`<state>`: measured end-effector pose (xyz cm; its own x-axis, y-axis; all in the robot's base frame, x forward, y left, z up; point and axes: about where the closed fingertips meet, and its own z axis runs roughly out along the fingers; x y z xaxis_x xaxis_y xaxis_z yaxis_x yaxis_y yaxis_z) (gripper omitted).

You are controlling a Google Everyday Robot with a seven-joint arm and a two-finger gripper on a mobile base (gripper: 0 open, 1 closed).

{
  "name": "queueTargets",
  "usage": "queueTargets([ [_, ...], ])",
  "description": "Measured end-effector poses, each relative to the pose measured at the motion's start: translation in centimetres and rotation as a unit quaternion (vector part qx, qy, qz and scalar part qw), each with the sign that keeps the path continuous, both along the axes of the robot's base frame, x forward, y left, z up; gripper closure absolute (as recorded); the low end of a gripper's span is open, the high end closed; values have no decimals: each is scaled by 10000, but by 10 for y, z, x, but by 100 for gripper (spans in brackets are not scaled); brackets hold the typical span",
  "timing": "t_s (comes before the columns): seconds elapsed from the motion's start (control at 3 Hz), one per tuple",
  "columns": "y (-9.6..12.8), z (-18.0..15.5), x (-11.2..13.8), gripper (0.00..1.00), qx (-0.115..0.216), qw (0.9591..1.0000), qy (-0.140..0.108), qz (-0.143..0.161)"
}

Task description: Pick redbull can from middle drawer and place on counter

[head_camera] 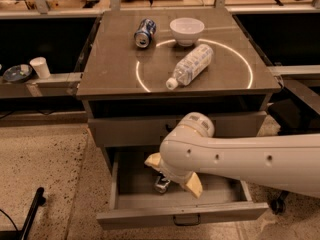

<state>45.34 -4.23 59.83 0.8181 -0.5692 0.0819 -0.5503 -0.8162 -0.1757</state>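
Above the pincer (172, 173), counter (112, 69) with white ring (239, 59), carrying no redbull can as yet. Around and beneath the pincer, middle drawer (135, 190), open. Sits low inside that drawer, fingers (192, 185) spread apart, gripping nothing. Between them, on the drawer floor, redbull can (161, 183). Apparently done: opening. Under way: reach. Left: grasp, lift, placing on counter.

The gripper (172, 175), down in the middle drawer (150, 215), and its wrist hide most of the redbull can (161, 185); only its near end shows. The arm (250, 156) runs off the right edge.
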Motion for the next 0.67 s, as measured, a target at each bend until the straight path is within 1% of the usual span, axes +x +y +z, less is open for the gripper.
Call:
queueTargets([
  [0.33, 22, -30, 22, 0, 32, 9994, -113, 323],
  [0.67, 23, -34, 23, 0, 6, 9991, -116, 406],
])
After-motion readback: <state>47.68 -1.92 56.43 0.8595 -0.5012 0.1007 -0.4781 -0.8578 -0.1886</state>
